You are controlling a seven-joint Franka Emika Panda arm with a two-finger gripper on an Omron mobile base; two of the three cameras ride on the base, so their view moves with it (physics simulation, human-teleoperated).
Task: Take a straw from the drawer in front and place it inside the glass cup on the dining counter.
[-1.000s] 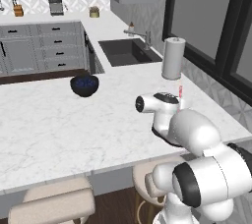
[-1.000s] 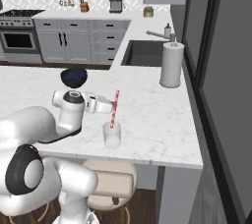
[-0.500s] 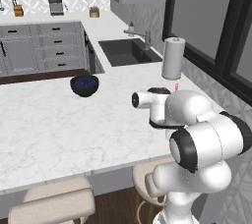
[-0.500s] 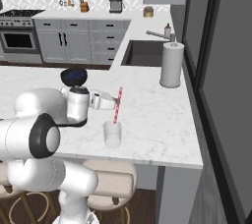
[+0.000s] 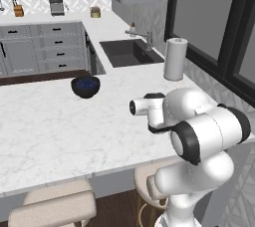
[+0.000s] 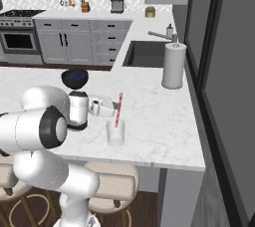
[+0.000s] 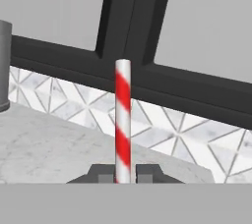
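A red-and-white striped straw (image 6: 118,109) stands nearly upright with my gripper (image 6: 115,105) shut on it. Its lower end hangs at the mouth of the clear glass cup (image 6: 115,134), which stands on the white marble dining counter (image 6: 164,136) near the front edge. Whether the tip is inside the cup or just above its rim, I cannot tell. In the hand view the straw (image 7: 122,120) rises between my two dark fingertips (image 7: 103,174), with the gripper (image 7: 122,175) shut on its lower part. In the left base view my own arm hides the hand over the counter (image 5: 50,131). The drawer is out of view.
A dark round bowl (image 6: 74,77) (image 5: 85,85) sits further back on the counter. A tall grey cylinder (image 6: 174,65) (image 5: 175,59) stands by the sink (image 5: 130,53). Beige stools (image 6: 109,186) (image 5: 55,206) line the front edge. Dark window frames run along the right wall.
My arm's elbow has swung up and across behind the hand. The straw has stayed upright over the glass cup, shifting only slightly. The gripper has stayed shut on it.
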